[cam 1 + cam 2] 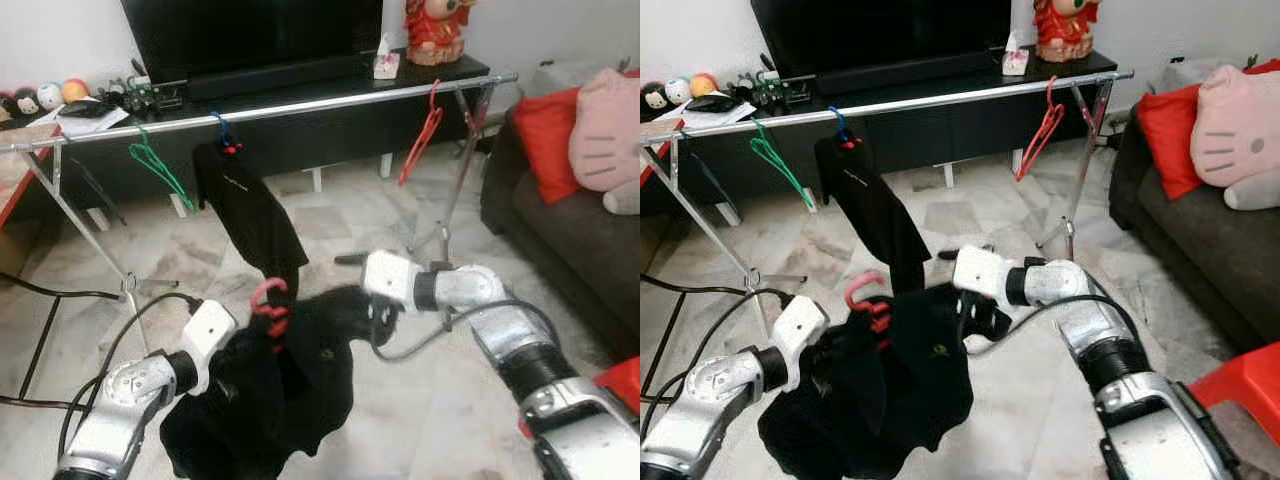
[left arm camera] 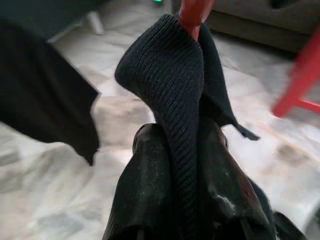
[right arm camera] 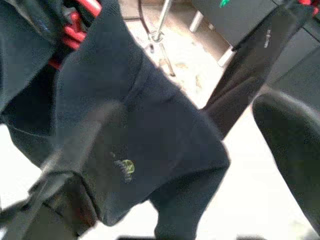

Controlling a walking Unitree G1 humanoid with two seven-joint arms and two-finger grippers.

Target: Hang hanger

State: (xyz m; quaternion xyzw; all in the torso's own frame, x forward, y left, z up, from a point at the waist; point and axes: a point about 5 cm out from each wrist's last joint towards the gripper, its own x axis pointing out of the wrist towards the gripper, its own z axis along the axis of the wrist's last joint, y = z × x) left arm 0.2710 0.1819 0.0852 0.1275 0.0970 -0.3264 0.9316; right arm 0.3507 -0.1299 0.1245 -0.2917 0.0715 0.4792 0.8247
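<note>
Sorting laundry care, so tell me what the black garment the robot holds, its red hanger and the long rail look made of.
Black garment: knit fabric, matte; ribbed weave shows in the left wrist view. Red hanger: probably plastic, smooth and evenly coloured, though coated wire can't be ruled out. Rail: metal, likely steel or chrome, with a bright silvery shine.

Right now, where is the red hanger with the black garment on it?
In the left eye view the red hanger sits low at centre, between the left pincer and right pincer, its black garment drooping toward the floor, well below the rail.
</note>
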